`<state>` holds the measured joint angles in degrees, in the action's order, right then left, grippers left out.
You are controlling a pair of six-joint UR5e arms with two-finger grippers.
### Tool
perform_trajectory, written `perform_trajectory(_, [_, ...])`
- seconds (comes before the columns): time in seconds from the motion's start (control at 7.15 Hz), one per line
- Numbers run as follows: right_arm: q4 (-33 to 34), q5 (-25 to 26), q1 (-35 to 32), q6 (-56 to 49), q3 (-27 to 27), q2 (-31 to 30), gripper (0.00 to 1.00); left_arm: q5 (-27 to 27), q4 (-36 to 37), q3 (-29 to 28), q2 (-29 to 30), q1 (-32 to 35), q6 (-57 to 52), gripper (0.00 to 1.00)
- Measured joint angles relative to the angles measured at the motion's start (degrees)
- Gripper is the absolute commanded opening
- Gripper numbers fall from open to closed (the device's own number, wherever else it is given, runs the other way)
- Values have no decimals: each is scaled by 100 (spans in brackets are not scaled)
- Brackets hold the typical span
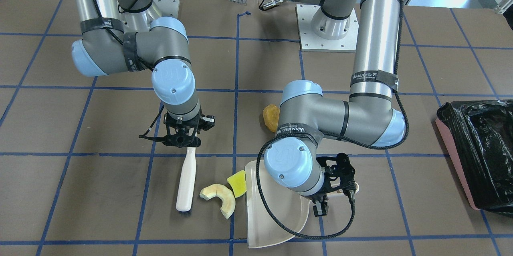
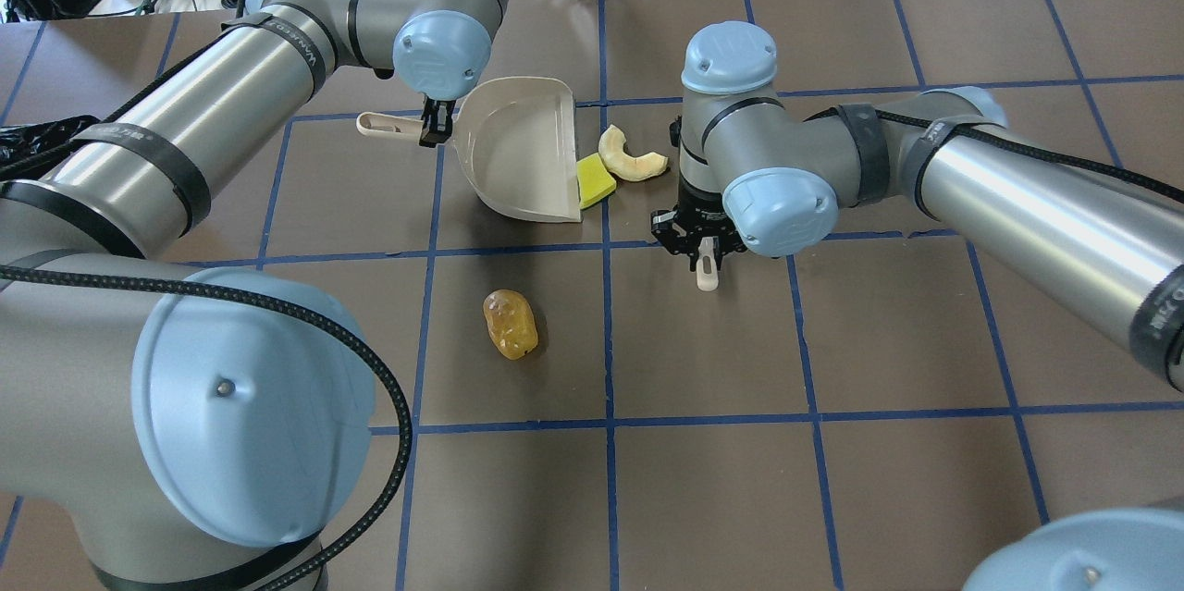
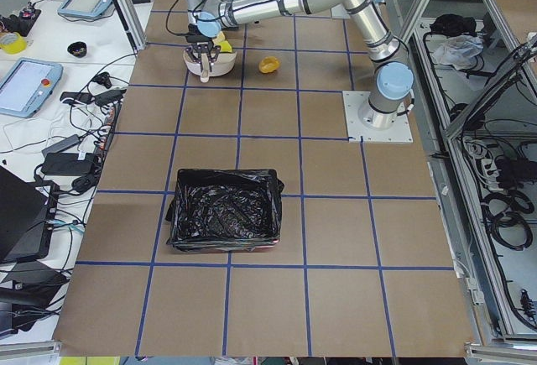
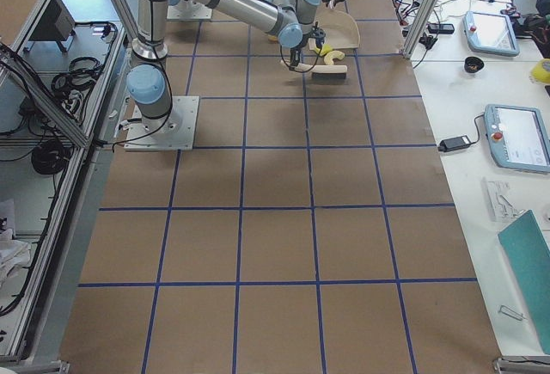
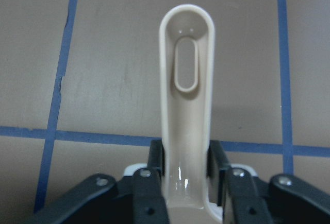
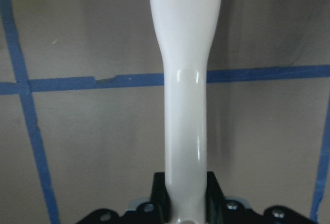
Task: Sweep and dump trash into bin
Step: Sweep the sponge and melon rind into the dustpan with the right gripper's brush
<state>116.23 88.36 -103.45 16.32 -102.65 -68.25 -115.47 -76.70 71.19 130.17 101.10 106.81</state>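
**Step in hand:** sweeping; nothing lies in the pan yet, by the look of it.
- Left gripper [image 2: 433,130]: jaws pinching the dustpan [image 2: 518,147] by its handle, pan flat on the table.
- Right gripper [image 1: 182,140]: jaws clamped on the white brush [image 1: 186,180].
- Yellow-green wedge [image 1: 237,183]: touching the pan's lip.
- Cream crescent [image 1: 219,198]: between brush and pan.
- Orange-brown lump [image 2: 510,324]: well apart, on the robot's side of the pan.
- Bin [image 1: 453,156]: at the table's end on the robot's left, far off.

**Next move, as judged:** push the brush sideways toward the pan's mouth.

**In the way:** nothing stands between the pan and the lump.
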Motion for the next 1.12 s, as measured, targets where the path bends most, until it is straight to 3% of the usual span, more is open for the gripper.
perform_trajectory(0.28, [6, -294, -214, 372, 157, 176, 3, 40, -2, 28, -22, 97, 121, 0])
perform_trajectory(0.84, [-2, -775, -885, 1411, 1034, 786, 3, 269, 20, 186, -99, 161, 210, 0])
perform_trajectory(1.12, [-13, -988, -1105, 1796, 1152, 836, 3, 876, 192, 228, -182, 85, -554, 0])
